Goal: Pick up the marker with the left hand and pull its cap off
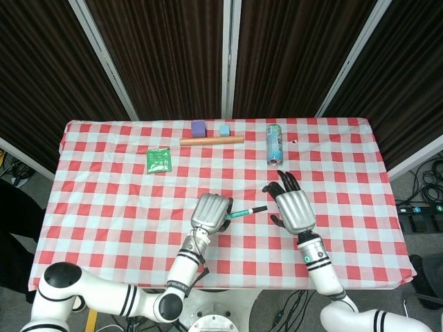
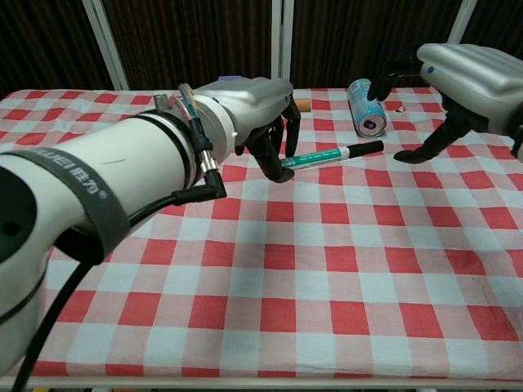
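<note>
My left hand (image 1: 211, 211) (image 2: 257, 110) holds the marker (image 1: 243, 211) (image 2: 327, 155) by its green-and-white barrel, lifted above the checked cloth. The marker lies roughly level, its black cap (image 2: 368, 148) (image 1: 259, 207) pointing right and free of the fingers. My right hand (image 1: 293, 206) (image 2: 462, 77) hovers just right of the cap with fingers spread and nothing in it; a small gap separates its fingertips from the cap.
Along the table's far side lie a wooden rod (image 1: 211, 140), a purple block (image 1: 198, 127), a light blue block (image 1: 224, 129) and a tipped can (image 1: 275, 143) (image 2: 365, 106). A green packet (image 1: 158, 160) lies at the far left.
</note>
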Motion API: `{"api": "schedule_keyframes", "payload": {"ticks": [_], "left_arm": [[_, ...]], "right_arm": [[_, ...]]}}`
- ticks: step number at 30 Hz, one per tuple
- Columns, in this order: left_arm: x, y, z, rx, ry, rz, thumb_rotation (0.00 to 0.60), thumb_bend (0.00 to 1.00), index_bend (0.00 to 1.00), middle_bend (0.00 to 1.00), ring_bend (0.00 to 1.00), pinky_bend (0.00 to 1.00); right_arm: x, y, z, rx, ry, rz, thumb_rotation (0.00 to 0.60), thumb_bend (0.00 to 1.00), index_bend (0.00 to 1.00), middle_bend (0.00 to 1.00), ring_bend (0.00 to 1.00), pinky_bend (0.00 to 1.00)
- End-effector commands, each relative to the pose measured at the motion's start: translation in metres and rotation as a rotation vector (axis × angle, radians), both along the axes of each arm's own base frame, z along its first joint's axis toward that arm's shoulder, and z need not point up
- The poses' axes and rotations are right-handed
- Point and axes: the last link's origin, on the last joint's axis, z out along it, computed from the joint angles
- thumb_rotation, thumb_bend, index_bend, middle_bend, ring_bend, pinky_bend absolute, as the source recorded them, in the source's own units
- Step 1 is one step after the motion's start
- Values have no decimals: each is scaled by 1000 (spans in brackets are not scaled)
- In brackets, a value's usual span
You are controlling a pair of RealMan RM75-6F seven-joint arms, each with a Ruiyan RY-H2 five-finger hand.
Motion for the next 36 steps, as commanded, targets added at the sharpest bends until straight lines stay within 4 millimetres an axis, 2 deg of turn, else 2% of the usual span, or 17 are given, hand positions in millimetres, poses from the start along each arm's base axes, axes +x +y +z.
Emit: {"api": "schedule_keyframes", "payload": {"ticks": [1,14,36], "left_arm": [[1,1,1,0,-2,-1,600,405,562,588,514,546],[-1,2,0,-1,4,3,600,406,562,588,514,547],[-5,1,-3,-15,25,7,600,406,562,588,514,546]], "right_arm": [[6,-2,-8,27,2,15,600,73,369,307,51,103],[8,-5,-24,29,2,21,600,80,469,380,115,135],[8,-10,-42,41,-20,28,600,100,566,465,179,154]]}}
